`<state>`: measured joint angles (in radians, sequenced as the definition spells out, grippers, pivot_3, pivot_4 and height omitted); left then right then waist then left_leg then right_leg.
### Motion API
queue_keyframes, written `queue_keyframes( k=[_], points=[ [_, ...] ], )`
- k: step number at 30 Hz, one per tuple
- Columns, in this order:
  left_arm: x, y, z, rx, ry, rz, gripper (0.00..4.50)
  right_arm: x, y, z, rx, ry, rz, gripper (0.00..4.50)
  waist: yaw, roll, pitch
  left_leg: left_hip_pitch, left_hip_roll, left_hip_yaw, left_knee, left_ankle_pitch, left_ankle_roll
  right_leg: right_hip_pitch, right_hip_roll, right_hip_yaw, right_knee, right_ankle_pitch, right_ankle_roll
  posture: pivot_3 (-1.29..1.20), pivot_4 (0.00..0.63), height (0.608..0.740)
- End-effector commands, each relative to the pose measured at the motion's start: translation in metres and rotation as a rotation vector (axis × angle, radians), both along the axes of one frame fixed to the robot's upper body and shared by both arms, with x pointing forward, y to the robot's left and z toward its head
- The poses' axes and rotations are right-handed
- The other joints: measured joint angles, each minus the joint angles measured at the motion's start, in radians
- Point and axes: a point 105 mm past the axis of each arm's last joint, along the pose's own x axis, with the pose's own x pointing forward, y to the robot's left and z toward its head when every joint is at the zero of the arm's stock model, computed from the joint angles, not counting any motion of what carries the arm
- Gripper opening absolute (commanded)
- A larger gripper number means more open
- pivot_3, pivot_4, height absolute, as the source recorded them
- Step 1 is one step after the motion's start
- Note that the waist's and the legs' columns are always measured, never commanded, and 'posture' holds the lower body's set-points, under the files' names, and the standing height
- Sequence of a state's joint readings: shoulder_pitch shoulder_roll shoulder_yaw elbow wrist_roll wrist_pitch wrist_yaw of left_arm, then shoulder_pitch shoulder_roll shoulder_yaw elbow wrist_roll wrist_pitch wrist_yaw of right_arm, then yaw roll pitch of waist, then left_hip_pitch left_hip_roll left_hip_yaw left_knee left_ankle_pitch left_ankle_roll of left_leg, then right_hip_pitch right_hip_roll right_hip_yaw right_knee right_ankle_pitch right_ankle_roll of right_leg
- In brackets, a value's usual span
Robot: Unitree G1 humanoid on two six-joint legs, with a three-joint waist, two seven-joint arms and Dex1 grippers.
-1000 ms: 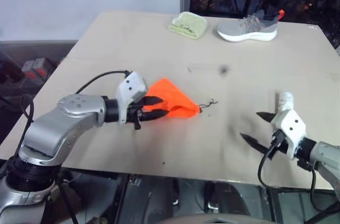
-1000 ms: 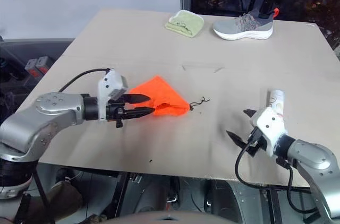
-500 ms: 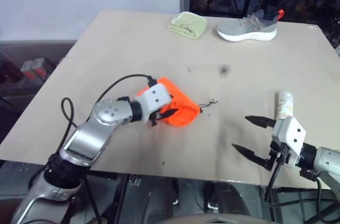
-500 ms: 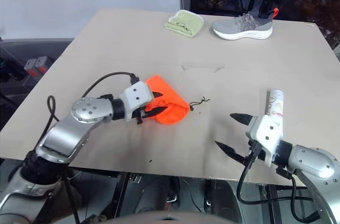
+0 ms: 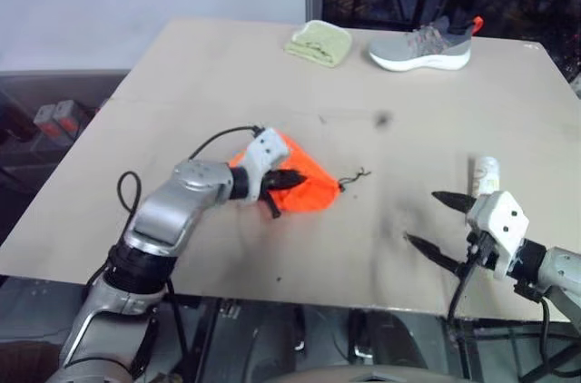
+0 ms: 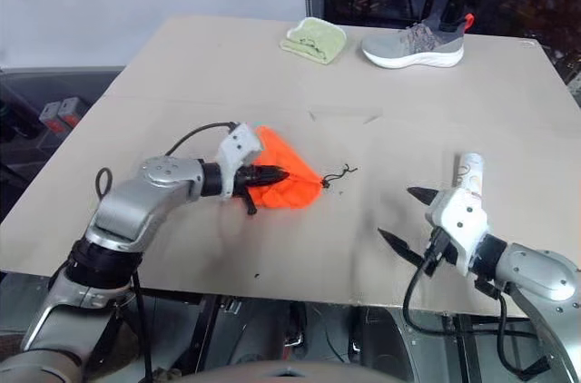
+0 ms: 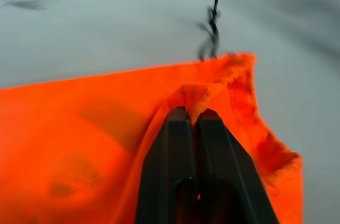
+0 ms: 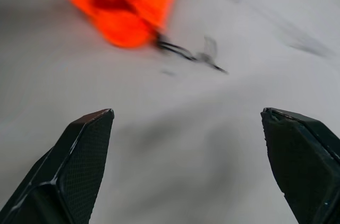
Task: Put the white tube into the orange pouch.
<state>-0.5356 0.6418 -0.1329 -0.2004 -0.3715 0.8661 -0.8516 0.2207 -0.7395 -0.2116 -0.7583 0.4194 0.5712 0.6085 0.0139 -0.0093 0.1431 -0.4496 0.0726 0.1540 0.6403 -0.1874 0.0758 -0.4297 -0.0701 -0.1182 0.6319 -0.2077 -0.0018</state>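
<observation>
Your left claw (image 7: 194, 123) pinches the limp orange pouch (image 5: 304, 179); right claw (image 5: 442, 227) spread, so take the light, slick-looking white tube (image 5: 485, 174) mid-body.

Both arms are silver-grey metal with rounded joints and black collars, white blocky wrist housings, and looping black cables; the left claw (image 5: 289, 180) and right claw (image 5: 439, 221) have pointed black fingers

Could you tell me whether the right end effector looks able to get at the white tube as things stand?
Probably yes. The right end effector is open and empty, and the white tube lies on bare table just beyond it, nothing between them. It points toward the orange pouch, so it would need turning.
</observation>
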Motion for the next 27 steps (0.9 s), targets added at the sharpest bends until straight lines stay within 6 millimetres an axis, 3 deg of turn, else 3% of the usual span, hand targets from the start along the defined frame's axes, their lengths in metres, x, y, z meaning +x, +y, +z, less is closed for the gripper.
queue_keyframes(
  k=[1,4,10,16,22,25,27],
  points=[
    [0.004,0.001,0.029,-0.094,-0.011,-0.006,0.02,0.025,-0.027,0.007,0.005,0.001,-0.199,4.5,0.0,0.0,0.0,0.0,0.0,0.0,0.0,0.0,0.0,0.0,0.0,0.0,0.0,0.0,0.0,0.0,0.15,0.74],
    [0.005,-0.002,0.039,-0.12,-0.025,-0.011,0.02,0.042,-0.048,0.01,0.0,-0.006,-0.347,4.5,0.001,0.0,0.0,0.0,0.0,0.0,0.001,0.0,0.0,0.0,0.0,0.0,0.001,0.0,0.0,0.0,0.15,0.74],
    [0.001,-0.01,0.047,-0.123,-0.065,-0.01,0.02,0.053,-0.075,0.002,-0.016,0.009,-0.585,4.5,0.0,0.0,0.0,-0.001,-0.002,0.0,0.001,0.004,0.001,0.0,0.002,0.001,0.003,0.001,0.003,0.0,0.15,0.74],
    [-0.001,-0.013,0.05,-0.131,-0.074,0.0,0.02,0.051,-0.098,-0.025,-0.09,0.134,-0.893,4.5,-0.001,0.0,0.0,0.0,-0.001,0.0,0.002,0.0,0.0,0.0,0.0,0.002,0.006,0.0,0.002,0.0,0.15,0.74],
    [-0.001,-0.016,0.052,-0.139,-0.076,0.006,0.02,0.061,-0.093,-0.046,0.043,0.244,-0.97,4.5,-0.004,-0.001,0.0,0.0,-0.001,0.002,0.002,0.001,-0.001,-0.001,0.002,0.003,0.008,0.0,0.003,0.0,0.15,0.74],
    [-0.001,-0.017,0.053,-0.144,-0.076,0.009,0.0,0.062,-0.084,-0.048,0.077,0.278,-0.906,3.67,-0.006,0.0,0.0,0.0,-0.002,0.002,0.003,0.001,-0.001,-0.001,0.003,0.004,0.008,0.0,0.003,0.0,0.15,0.74],
    [-0.001,-0.017,0.053,-0.147,-0.075,0.012,0.0,0.062,-0.085,-0.046,0.056,0.266,-0.899,2.77,-0.006,0.0,0.0,0.0,-0.001,0.002,0.003,0.001,-0.001,-0.001,0.003,0.004,0.008,0.0,0.003,0.0,0.15,0.74]
  ],
)
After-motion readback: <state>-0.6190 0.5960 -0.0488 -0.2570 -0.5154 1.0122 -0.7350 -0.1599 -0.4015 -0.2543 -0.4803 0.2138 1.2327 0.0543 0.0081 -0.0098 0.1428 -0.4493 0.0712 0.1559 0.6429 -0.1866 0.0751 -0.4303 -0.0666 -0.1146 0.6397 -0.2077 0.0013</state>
